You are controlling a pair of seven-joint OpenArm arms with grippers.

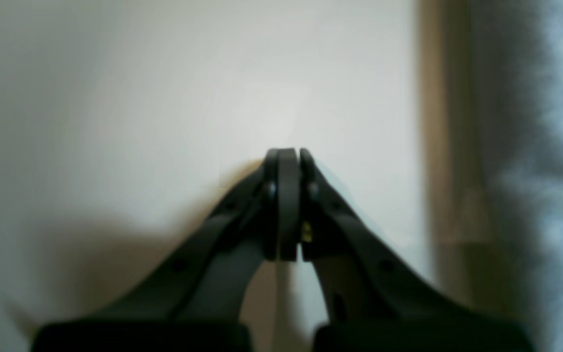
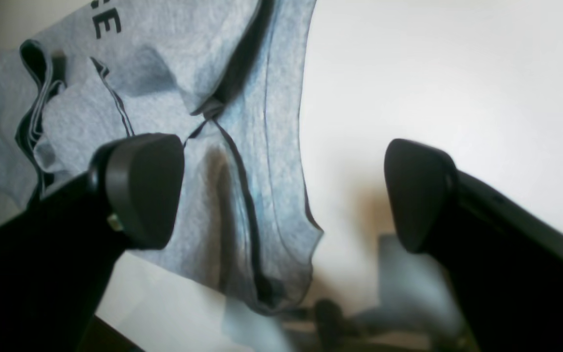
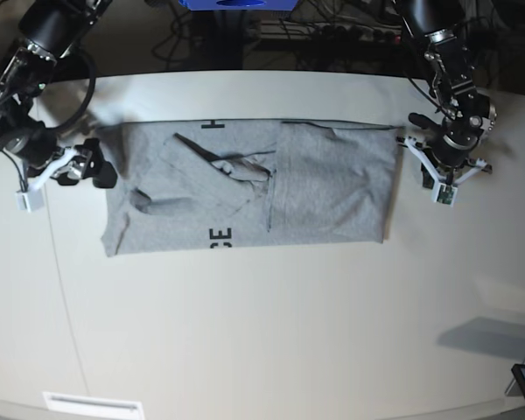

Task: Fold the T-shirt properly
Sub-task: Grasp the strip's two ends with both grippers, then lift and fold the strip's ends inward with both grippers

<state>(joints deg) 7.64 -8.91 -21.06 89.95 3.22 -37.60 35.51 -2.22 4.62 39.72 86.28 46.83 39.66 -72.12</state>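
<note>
The right gripper is seen closest, jaws spread wide above the T-shirt — which is laid flat, partly folded, toward the tabletop's far edge. The left gripper is held beside the shirt's other end — jaws pressed together, nothing between them.

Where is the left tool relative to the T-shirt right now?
In the base view the left tool sits at the right, just off the T-shirt's right edge, over bare table; it is shut and holds no cloth.
</note>
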